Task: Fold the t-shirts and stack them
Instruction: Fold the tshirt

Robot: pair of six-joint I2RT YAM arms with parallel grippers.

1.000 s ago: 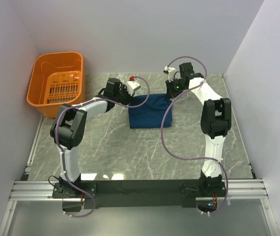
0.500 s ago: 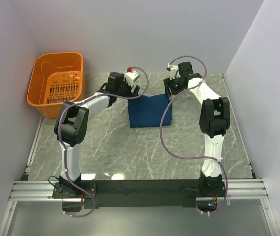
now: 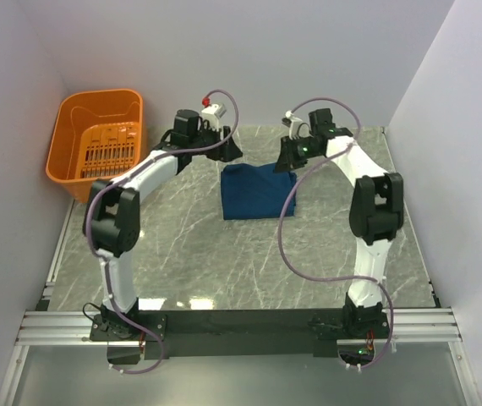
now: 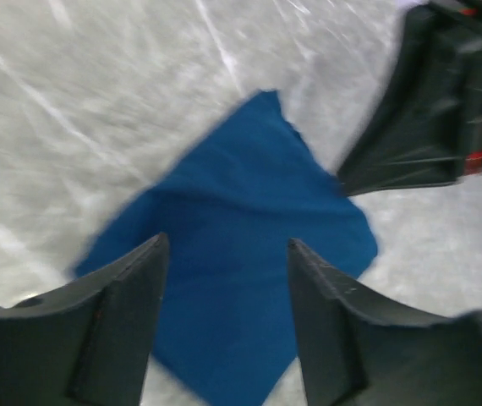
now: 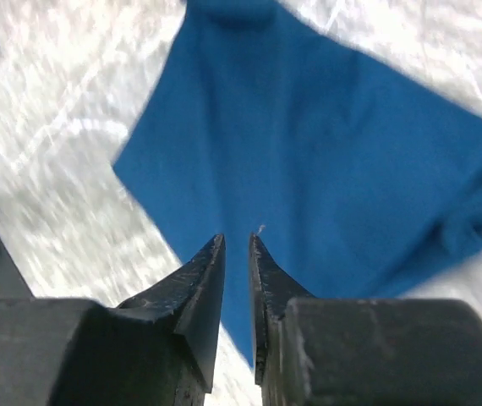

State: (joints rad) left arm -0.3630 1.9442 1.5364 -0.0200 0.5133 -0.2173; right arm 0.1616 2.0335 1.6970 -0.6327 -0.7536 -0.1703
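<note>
Overhead view: bright, diffuse, sharp; faint glare on the table (image 3: 182, 254) on the near side of the t-shirt (image 3: 254, 192). Wrist views: motion-blurred; table veining around the t-shirt smears, its edges soft.

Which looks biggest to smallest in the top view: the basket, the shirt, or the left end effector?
Largest to smallest in the top view:
1. basket
2. shirt, folded, clearly smaller than the basket
3. left end effector, smallest, even though it is raised nearer the camera
</note>
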